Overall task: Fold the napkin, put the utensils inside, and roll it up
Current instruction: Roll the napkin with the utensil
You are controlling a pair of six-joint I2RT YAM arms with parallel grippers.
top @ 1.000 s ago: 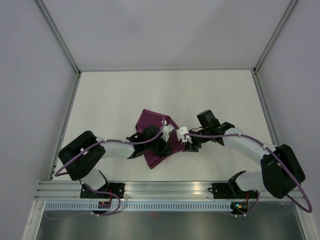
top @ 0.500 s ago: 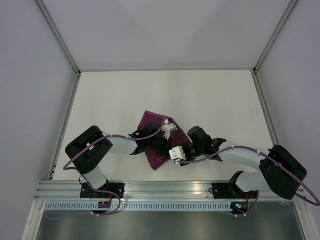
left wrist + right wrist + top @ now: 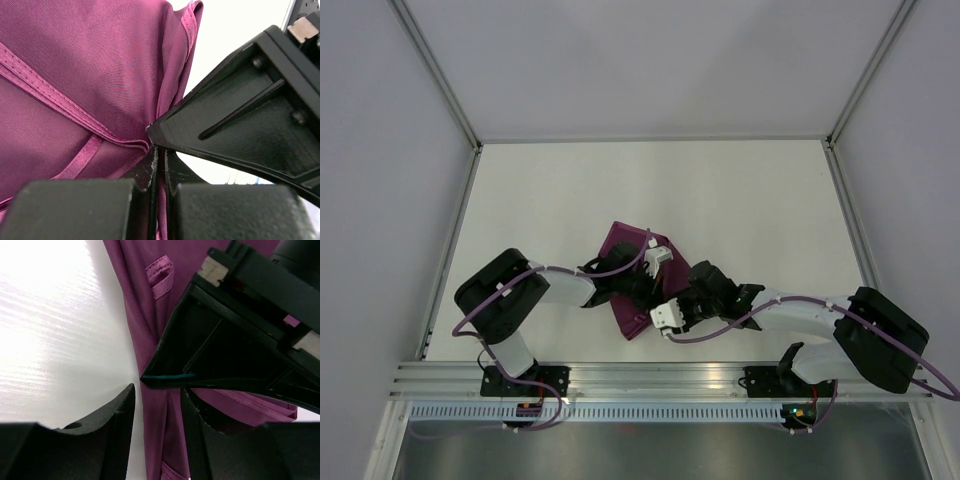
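Observation:
The dark magenta napkin (image 3: pixel 623 252) lies crumpled on the white table, partly hidden under both wrists. My left gripper (image 3: pixel 638 288) is shut on a fold of it; the left wrist view shows cloth pinched between the closed jaws (image 3: pixel 159 152). My right gripper (image 3: pixel 670 307) is right beside it, open, its jaws (image 3: pixel 157 397) straddling a hanging edge of the napkin (image 3: pixel 150 340) without pressing it. The left gripper's black body (image 3: pixel 240 350) fills the right wrist view above the jaws. The right gripper's finger (image 3: pixel 240 115) crosses the left wrist view. No utensils are in view.
The white table (image 3: pixel 740 200) is bounded by metal frame rails at the back and sides (image 3: pixel 650 138). The arm bases sit on the rail at the near edge (image 3: pixel 650 378). The two wrists are crowded together over the napkin's near part.
My right arm has swung toward the near edge and left, bringing its gripper to the napkin's near edge beside the left gripper. The left gripper has kept its hold and barely moved.

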